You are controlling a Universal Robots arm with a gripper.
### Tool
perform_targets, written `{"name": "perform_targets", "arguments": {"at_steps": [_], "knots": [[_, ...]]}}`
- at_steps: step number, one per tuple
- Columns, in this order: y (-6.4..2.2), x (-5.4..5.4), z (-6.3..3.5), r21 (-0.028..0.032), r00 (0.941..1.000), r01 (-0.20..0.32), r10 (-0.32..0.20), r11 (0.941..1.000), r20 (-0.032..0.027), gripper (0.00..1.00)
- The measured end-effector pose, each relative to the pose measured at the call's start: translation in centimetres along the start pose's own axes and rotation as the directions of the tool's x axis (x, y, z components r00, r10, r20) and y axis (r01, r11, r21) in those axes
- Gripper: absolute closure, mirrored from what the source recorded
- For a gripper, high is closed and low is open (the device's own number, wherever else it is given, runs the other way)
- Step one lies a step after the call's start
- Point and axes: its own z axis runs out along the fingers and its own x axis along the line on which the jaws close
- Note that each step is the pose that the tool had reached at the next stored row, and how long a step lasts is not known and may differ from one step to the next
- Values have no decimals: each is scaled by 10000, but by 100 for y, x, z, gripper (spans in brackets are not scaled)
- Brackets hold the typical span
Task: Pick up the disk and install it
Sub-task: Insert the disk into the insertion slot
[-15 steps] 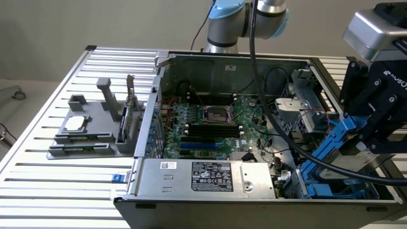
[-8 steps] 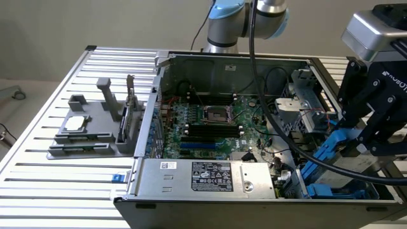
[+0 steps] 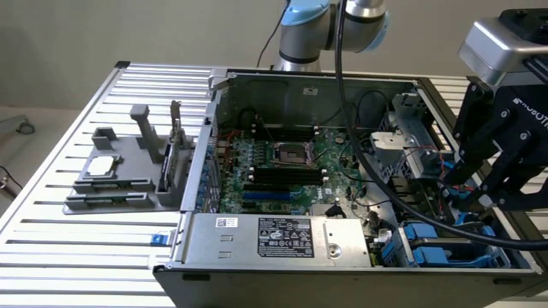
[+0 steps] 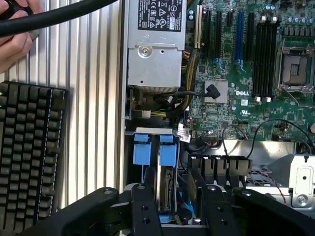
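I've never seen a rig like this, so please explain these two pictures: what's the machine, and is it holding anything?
A robot arm with a two-fingered hand works over an open computer case on a slatted metal table. One picture looks on from outside; the other comes from a camera on the arm's wrist. Beside the case stands a grey holder with a small chip and an upright card. The hand is open, its fingers either side of the disk, which sits on edge among blue rails in the case. It grips nothing.
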Motion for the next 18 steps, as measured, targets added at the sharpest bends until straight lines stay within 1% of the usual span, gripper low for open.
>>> {"name": "perform_targets", "arguments": {"at_steps": [4,5,6,8,9,11,12,13,18], "knots": [[-1,0,11,0,10000,-13,13,10000,2,60],[-2,0,16,0,10000,-15,15,10000,3,62],[-3,0,21,1,10000,-17,17,10000,3,62],[-5,0,31,1,10000,-22,22,10000,3,74],[-6,-1,36,0,10000,-23,23,10000,3,74],[-7,-2,41,0,10000,-26,26,10000,5,86],[-8,-2,42,1,10000,-27,27,10000,6,86],[-9,-3,42,1,10000,-28,28,10000,5,89],[-15,-5,41,0,10000,-27,27,10000,4,89]]}}
